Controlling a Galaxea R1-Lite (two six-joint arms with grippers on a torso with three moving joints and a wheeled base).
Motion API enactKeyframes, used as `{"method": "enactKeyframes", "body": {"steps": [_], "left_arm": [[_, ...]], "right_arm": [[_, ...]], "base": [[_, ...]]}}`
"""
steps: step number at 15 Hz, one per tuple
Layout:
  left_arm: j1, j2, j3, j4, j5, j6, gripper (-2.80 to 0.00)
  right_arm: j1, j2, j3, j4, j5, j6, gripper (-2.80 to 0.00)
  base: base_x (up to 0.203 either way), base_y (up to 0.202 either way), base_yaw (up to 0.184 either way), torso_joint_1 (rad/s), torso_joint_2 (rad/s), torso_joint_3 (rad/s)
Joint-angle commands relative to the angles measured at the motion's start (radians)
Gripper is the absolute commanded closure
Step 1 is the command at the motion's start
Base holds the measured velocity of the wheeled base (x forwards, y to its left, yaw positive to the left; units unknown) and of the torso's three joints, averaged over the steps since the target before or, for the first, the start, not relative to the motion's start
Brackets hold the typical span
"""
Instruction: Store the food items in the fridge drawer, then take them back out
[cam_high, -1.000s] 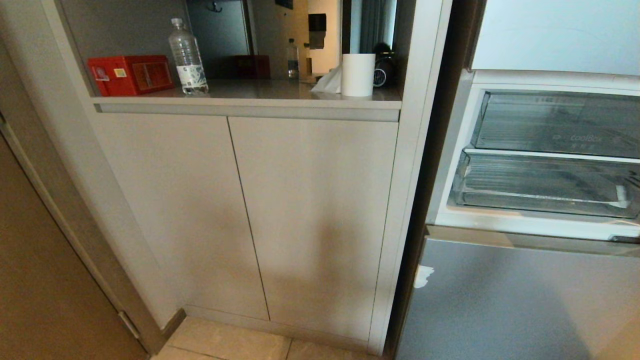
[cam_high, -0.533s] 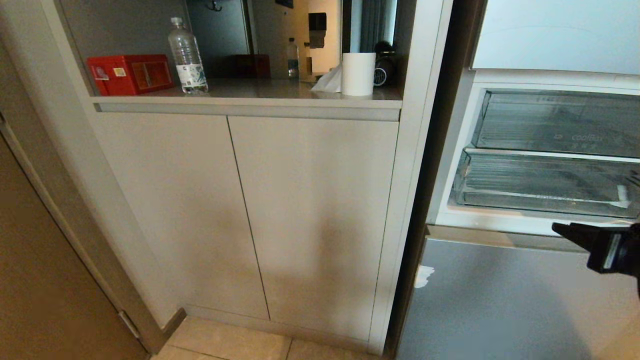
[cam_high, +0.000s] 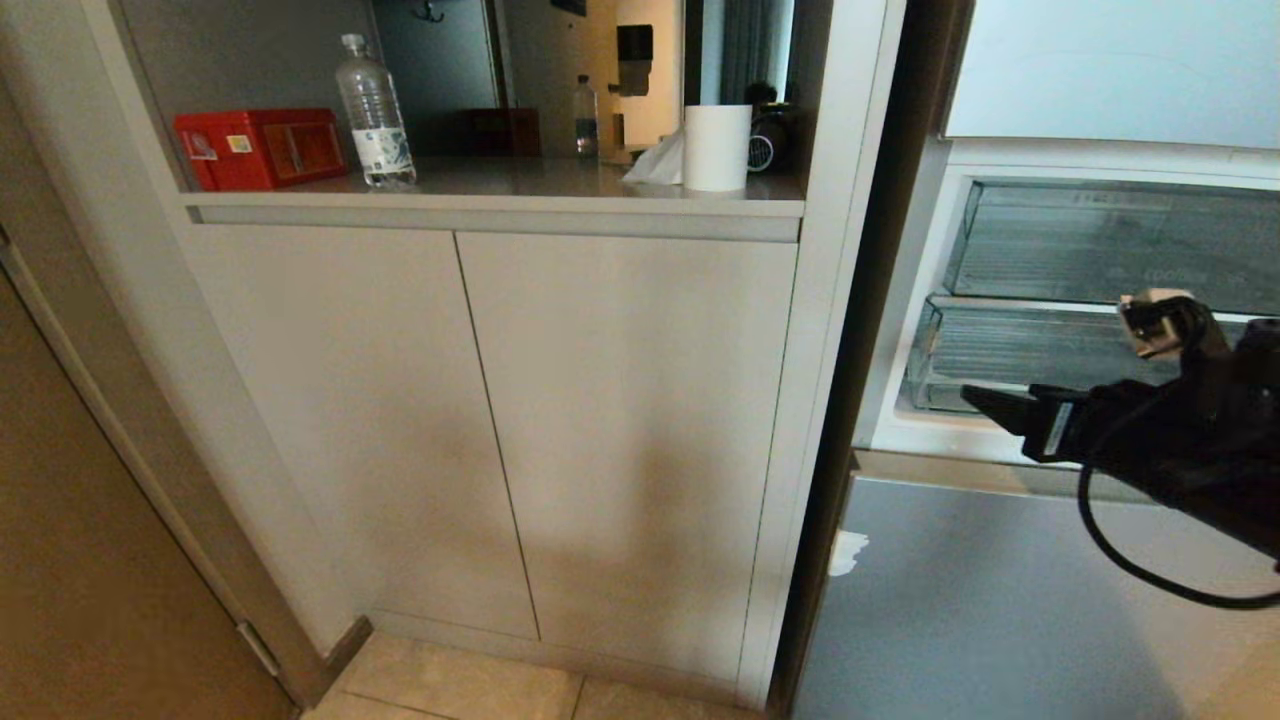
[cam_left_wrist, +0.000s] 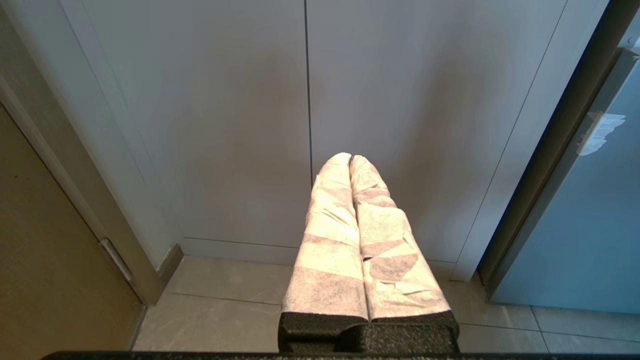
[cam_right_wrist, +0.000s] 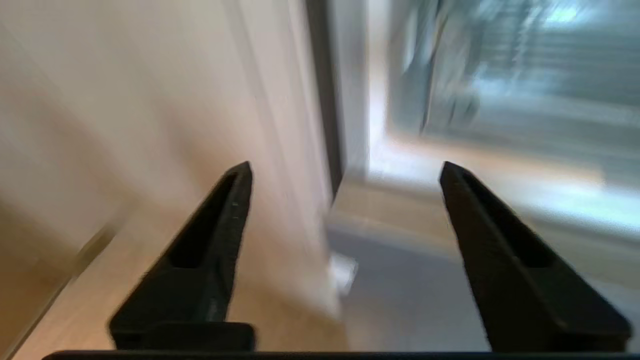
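Fridge (cam_high: 1100, 160): stands open at the right of the head view, two clear drawers stacked in its compartment, so the interior is reachable from the front.
Cabinet (cam_high: 620, 430): closed double doors left of the fridge; its worktop (cam_high: 560, 180) carries a red box (cam_high: 260, 148), a water bottle (cam_high: 375, 115) and a white roll (cam_high: 716, 147), none of them the task's food.
Fridge drawer (cam_high: 1020, 350): the lower of the two clear drawers, apparently pushed in; its front is partly hidden behind the arm.
Upper drawer (cam_high: 1080, 240): sits just above it, also clear.
Right gripper (cam_right_wrist: 345, 172): raised in front of the lower drawer's front edge, fingers spread wide with nothing between them, probably readied to take the drawer front.
Left gripper (cam_left_wrist: 350, 160): parked low, pointing at the cabinet base and floor, its cloth-wrapped fingers pressed together and empty.
Food items: not visible in any view; whether they lie in the drawer cannot be told.
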Motion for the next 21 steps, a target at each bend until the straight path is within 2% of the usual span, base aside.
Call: {"method": "enactKeyframes", "body": {"steps": [1,3,6,9,11,21], "left_arm": [[0.0,0.0,0.002,0.001,0.0,0.0,0.0],[0.0,0.0,0.002,0.0,0.0,0.0,0.0],[0.0,0.0,0.002,-0.001,0.0,0.0,0.0],[0.0,0.0,0.002,-0.001,0.0,0.0,0.0],[0.0,0.0,0.002,-0.001,0.0,0.0,0.0],[0.0,0.0,0.002,-0.001,0.0,0.0,0.0]], "right_arm": [[0.011,0.163,-0.07,-0.105,-0.097,0.0,-2.8],[0.013,0.188,-0.106,-0.115,-0.125,0.0,-2.8],[0.021,0.247,-0.17,-0.117,-0.257,-0.002,-2.8],[0.035,0.309,-0.202,-0.119,-0.275,0.003,-2.8],[0.036,0.356,-0.244,-0.14,-0.335,0.014,-2.8],[0.026,0.487,-0.404,-0.163,-0.361,0.023,-2.8]], "base": [[0.0,0.0,0.0,0.0,0.0,0.0],[0.0,0.0,0.0,0.0,0.0,0.0],[0.0,0.0,0.0,0.0,0.0,0.0],[0.0,0.0,0.0,0.0,0.0,0.0],[0.0,0.0,0.0,0.0,0.0,0.0],[0.0,0.0,0.0,0.0,0.0,0.0]]}}
